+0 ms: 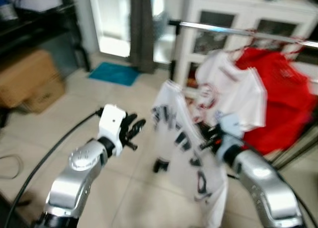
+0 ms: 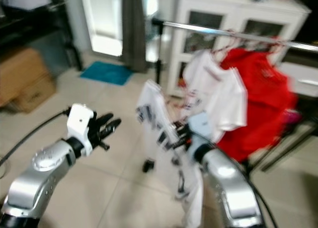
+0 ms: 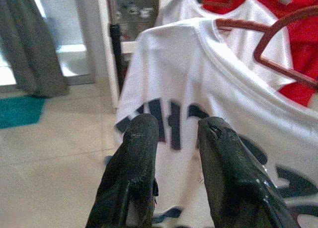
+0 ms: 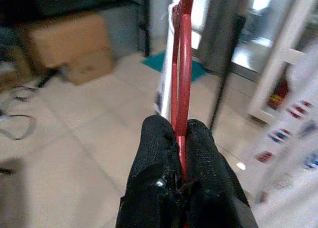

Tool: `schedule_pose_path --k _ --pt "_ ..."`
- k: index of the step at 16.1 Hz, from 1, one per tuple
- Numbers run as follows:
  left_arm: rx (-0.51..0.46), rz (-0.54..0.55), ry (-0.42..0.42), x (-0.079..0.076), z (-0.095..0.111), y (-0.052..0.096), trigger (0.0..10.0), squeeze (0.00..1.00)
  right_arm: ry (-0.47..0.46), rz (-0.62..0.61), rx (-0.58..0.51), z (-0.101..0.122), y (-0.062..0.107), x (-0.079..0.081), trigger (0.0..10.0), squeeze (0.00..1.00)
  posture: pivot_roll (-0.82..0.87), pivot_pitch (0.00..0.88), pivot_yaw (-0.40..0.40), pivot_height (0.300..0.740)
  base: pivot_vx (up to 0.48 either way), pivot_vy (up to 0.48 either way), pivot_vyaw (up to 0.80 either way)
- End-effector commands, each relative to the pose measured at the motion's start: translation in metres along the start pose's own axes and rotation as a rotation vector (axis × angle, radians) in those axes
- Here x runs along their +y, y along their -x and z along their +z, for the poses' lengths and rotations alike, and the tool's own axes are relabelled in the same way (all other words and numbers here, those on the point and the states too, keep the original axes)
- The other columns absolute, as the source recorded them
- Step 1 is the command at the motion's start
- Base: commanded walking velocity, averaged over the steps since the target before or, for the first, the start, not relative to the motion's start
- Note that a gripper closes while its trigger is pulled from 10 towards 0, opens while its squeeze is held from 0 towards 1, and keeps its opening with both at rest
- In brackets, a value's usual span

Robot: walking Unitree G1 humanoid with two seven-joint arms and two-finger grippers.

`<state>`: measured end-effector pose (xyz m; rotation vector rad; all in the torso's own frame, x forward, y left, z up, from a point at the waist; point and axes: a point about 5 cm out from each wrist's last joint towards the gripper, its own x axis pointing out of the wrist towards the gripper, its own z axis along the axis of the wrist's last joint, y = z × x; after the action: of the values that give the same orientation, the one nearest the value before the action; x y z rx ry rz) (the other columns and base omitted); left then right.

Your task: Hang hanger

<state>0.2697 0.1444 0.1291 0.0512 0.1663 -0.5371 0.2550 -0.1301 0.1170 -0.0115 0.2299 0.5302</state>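
Right wrist view: right gripper [image 4: 181, 138] pinches thin red hanger [image 4: 184, 74] below the rail [image 1: 238, 33]; shirt [image 1: 184, 148] limp, light. Left gripper [image 3: 174, 138] narrowly parted, empty.

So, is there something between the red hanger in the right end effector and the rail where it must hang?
Nothing visible blocks it. The right end effector grips the red hanger carrying a white shirt. The metal rail has a bare stretch beside the hung white shirt and red garment.

head views blurred, shirt [image 1: 184, 143] lettering unreadable
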Motion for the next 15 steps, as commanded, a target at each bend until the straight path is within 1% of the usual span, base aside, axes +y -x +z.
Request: schedule_pose_path --k 1,2,3,5,7,8,9,10,12,13,14,15 --pt "-0.06 0.004 0.024 0.002 0.011 -0.003 10.0 1.0 0.012 0.066 -0.078 0.02 -0.001 0.007 0.0 0.0 -0.09 0.0 -0.025 0.74 0.0 0.0 0.0" --pt "-0.068 0.013 0.027 0.003 0.015 -0.006 10.0 1.0 0.009 0.106 -0.088 0.022 -0.002 0.012 0.0 0.0 -0.09 0.0 -0.027 0.74 0.0 0.0 0.0" --pt "-0.072 0.019 0.02 0.003 0.016 -0.007 10.0 1.0 0.009 0.121 -0.091 0.023 -0.002 0.013 0.0 0.0 -0.09 0.0 -0.027 0.74 0.0 0.0 0.0" --pt "-0.091 0.055 0.033 0.006 0.019 -0.01 10.0 1.0 0.017 0.166 -0.101 0.025 0.0 0.018 0.0 0.0 -0.1 0.0 -0.028 0.74 0.0 0.0 0.0" --pt "-0.099 0.041 0.056 0.006 0.02 -0.014 10.0 1.0 0.031 0.197 -0.111 0.028 0.001 0.02 0.0 0.0 -0.1 0.0 -0.022 0.74 0.0 0.0 0.0" --pt "-0.098 0.024 0.051 0.004 0.021 -0.016 10.0 0.75 0.034 0.216 -0.117 0.03 0.001 0.022 0.0 0.0 -0.1 0.0 -0.018 0.74 0.0 0.0 0.0" --pt "-0.095 0.025 0.043 0.004 0.021 -0.017 10.0 0.53 0.034 0.229 -0.121 0.031 0.002 0.024 0.0 0.0 -0.1 0.0 -0.018 0.74 0.0 0.0 0.0" --pt "-0.093 0.037 0.034 0.005 0.021 -0.019 10.0 0.0 0.033 0.245 -0.124 0.031 0.003 0.026 0.0 0.0 -0.1 0.0 -0.016 0.74 0.0 0.0 0.0" --pt "-0.105 0.049 0.029 0.007 0.023 -0.022 10.0 0.0 0.028 0.263 -0.129 0.031 0.003 0.028 0.0 0.0 -0.1 0.0 -0.016 0.74 0.0 0.0 0.0" --pt "-0.119 0.036 0.021 0.007 0.025 -0.024 10.0 0.0 0.024 0.275 -0.134 0.032 0.004 0.029 0.0 0.0 -0.1 0.0 -0.016 0.74 0.0 0.0 0.0" --pt "-0.135 0.005 0.018 0.005 0.029 -0.025 5.5 0.0 0.023 0.283 -0.134 0.032 0.004 0.03 0.0 0.0 -0.1 0.0 -0.016 0.74 0.0 0.0 0.0" --pt "-0.141 -0.017 0.02 0.003 0.03 -0.026 1.5 0.0 0.023 0.283 -0.134 0.032 0.004 0.03 0.0 0.0 -0.1 0.0 -0.019 0.74 0.0 0.0 0.0"
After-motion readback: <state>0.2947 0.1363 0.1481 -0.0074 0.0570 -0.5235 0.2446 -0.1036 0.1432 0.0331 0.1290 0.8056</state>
